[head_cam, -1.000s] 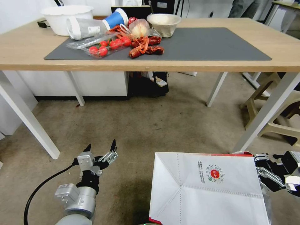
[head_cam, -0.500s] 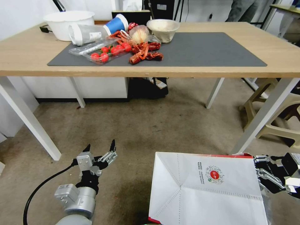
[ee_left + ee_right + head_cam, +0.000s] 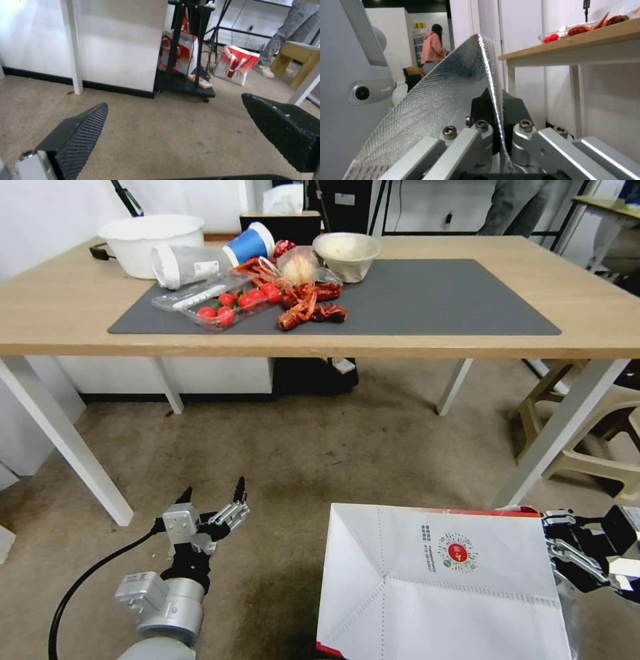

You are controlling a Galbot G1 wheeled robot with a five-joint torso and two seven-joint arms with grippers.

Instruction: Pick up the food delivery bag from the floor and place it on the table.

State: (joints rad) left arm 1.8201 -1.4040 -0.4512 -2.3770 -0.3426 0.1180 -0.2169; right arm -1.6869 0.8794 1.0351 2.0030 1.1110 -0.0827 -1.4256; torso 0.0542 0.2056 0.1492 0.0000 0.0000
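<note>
My left gripper point(image 3: 173, 125) with black textured fingers point(image 3: 83, 130) spread wide above worn beige carpet floor point(image 3: 166, 135), white table leg point(image 3: 74, 47) beyond, red-and-white paper bag point(image 3: 236, 65) farther off

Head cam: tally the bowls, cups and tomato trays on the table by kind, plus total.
Bowls: 2 (white bowl, beige bowl)
Cups: 2 (clear cup, blue cup), both tipped over
Tomato trays: 1 (clear tray)
Total: 5

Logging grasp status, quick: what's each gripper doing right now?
Left gripper: open, empty, above the floor.
Right gripper: shut on the food delivery bag, pinching its foil-lined edge.
</note>
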